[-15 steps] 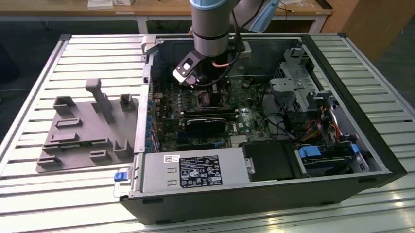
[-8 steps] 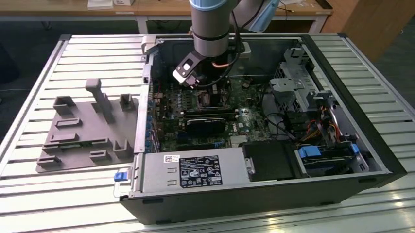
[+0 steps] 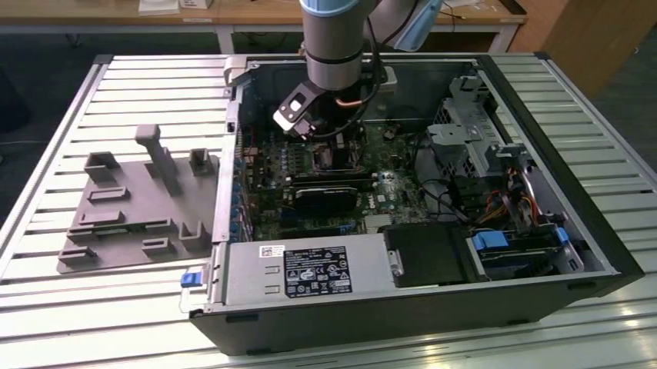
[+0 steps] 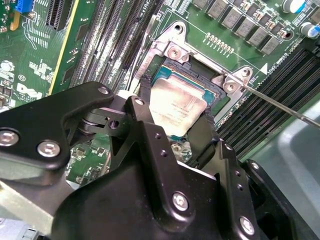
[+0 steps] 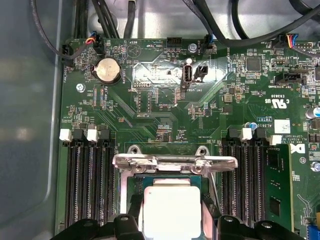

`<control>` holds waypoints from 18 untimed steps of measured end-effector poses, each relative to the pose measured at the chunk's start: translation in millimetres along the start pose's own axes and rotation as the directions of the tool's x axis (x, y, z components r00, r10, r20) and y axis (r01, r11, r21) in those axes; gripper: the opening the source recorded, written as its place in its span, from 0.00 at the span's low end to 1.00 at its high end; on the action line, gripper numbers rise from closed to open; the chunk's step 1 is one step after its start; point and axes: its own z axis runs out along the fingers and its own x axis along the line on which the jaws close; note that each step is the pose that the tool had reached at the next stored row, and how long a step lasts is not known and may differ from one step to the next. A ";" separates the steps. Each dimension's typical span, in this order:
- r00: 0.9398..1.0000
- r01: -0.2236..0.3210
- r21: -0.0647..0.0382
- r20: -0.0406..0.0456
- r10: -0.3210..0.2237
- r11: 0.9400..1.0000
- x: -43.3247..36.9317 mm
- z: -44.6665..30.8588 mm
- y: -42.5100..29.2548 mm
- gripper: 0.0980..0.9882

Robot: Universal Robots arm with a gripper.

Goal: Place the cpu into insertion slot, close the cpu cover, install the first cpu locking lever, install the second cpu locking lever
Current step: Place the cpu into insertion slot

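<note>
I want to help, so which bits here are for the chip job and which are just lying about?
For the job: cpu, insertion slot, cpu cover, locking lever.
Just lying about: coin battery, memory slots, grey tray, black card.

The cpu [image 4: 177, 107] has a pale metal face with a dull, brushed sheen. The bracket [image 5: 175, 162] beside it is bright bare metal. The board [image 4: 30, 60] is glossy green. The gripper [image 4: 176, 114] is matt black with shiny screws. The table [image 3: 103, 307] is ribbed pale metal.
</note>
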 end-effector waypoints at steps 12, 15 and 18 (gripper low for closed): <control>1.000 0.000 0.000 0.000 0.000 1.000 0.7 0.2 -0.1 0.50; 1.000 0.000 0.000 0.000 0.000 1.000 1.7 0.1 -0.2 0.50; 1.000 0.000 0.000 0.000 0.000 1.000 3.2 0.2 -0.2 0.50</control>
